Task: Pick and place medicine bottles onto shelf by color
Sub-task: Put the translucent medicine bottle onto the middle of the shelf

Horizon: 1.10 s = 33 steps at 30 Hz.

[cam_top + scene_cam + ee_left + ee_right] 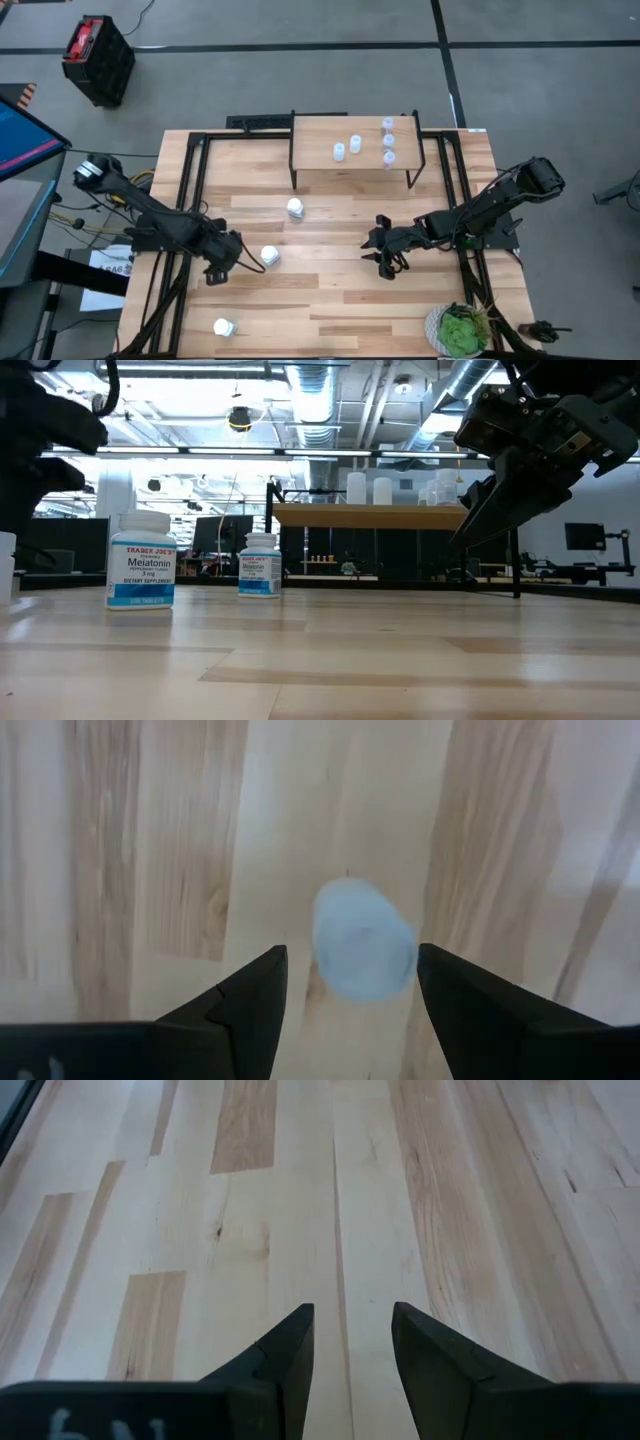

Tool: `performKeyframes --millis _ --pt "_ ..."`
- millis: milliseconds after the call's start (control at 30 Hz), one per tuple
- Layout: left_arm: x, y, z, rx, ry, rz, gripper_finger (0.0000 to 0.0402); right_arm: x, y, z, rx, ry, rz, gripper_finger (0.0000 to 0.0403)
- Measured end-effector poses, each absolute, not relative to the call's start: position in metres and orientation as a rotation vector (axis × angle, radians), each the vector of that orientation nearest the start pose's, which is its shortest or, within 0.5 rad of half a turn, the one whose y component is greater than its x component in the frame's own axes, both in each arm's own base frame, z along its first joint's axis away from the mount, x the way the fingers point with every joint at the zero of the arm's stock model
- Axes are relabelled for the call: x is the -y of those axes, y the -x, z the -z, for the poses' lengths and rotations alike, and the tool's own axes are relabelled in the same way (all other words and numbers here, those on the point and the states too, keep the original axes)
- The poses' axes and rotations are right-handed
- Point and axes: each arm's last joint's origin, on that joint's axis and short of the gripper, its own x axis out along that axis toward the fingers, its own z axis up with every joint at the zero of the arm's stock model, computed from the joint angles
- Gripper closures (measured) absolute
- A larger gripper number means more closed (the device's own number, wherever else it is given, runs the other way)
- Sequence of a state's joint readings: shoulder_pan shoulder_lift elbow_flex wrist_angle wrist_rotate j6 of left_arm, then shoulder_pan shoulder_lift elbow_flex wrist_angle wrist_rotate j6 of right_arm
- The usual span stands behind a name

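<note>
A pale bluish medicine bottle [362, 942] stands upright on the table, seen from above. My left gripper [350, 952] points down over it, open, one finger on either side and clear of it. In the high view my left gripper [216, 268] hides this bottle. Three white bottles stand on the table [295, 208] [270, 256] [224, 327]. The shelf [350, 170] at the far middle carries several small pale bottles [389, 141]. My right gripper [385, 258] hovers right of centre, slanting down, open, with only bare wood between its fingers [352, 1308].
A green potted plant [462, 328] sits at the near right corner. The white bottle [141, 560] stands close to the right of my left gripper. White bottles stand between the two arms. The shelf's black legs [292, 175] stand at its left and right ends.
</note>
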<state>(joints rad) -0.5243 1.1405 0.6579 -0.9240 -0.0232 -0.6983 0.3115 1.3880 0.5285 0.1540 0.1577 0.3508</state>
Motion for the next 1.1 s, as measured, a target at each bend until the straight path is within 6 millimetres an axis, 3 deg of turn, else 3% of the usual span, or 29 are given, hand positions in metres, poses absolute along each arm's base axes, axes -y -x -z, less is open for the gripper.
performKeyframes --millis 500,1100 --pt "0.094 -0.163 -0.164 -1.505 0.147 -0.086 0.0191 -0.072 -0.240 -0.154 -0.707 -0.171 -0.024 0.0244" --pt "0.095 -0.165 -0.162 -1.484 0.140 -0.096 0.0192 -0.072 -0.239 -0.153 -0.714 -0.169 -0.022 0.0244"
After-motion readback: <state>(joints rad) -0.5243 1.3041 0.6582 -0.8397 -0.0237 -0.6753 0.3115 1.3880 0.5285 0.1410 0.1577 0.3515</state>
